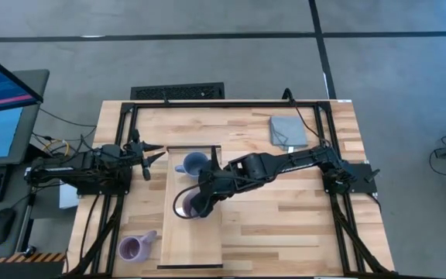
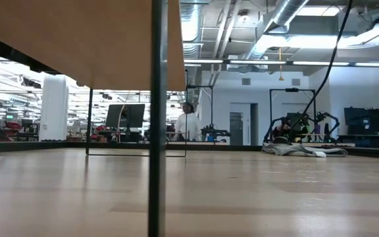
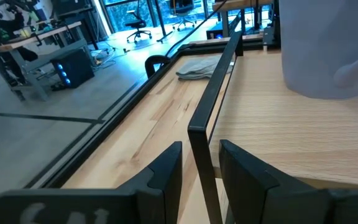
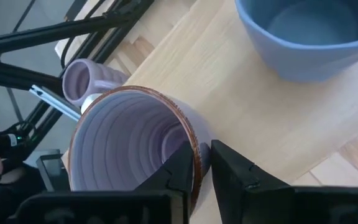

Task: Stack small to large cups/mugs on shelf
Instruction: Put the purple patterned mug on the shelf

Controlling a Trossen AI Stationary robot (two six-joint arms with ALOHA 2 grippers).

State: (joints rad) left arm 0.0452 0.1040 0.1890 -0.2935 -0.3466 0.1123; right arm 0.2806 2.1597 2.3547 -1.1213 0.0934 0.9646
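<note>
**Right gripper pinches purple mug wall on shelf; left gripper hovers beside shelf edge**

Nearest in the high view: small lavender mug (image 1: 132, 248) stands upright on the tabletop (image 1: 285, 225) just left of the shelf's near end, mouth facing up, its handle pointing right and away. The right wrist view shows it (image 4: 86, 79) upright too, mouth toward the camera, ribbed wall.

The shelf (image 1: 196, 240) is a pale board, long axis near-to-far, sitting left of table centre.

Mid-shelf: right gripper (image 1: 194, 205) reaches in from the right over the larger purple mug (image 1: 186, 206). The high view mostly hides this mug under the arm. Right wrist view shows more: mug (image 4: 123, 149) upright, mouth up, ribbed inside, brown rim, with one finger inside and one outside, clamped on the wall (image 4: 201, 171).

Farther along the shelf: blue-grey mug (image 1: 193, 163), upright, mouth open upward, just beyond the purple one; handle pointing left.

Left gripper (image 1: 155, 153) hovers beside the shelf's left edge, level with the blue-grey mug. Left wrist view shows its fingers (image 3: 197, 180) slightly parted with the shelf's thin dark edge beyond them; they do not touch it.

Far right: grey folded cloth (image 1: 287, 132).

Low view shows only the shelf's underside (image 2: 77, 39), no mugs, a person far off in the room.
</note>
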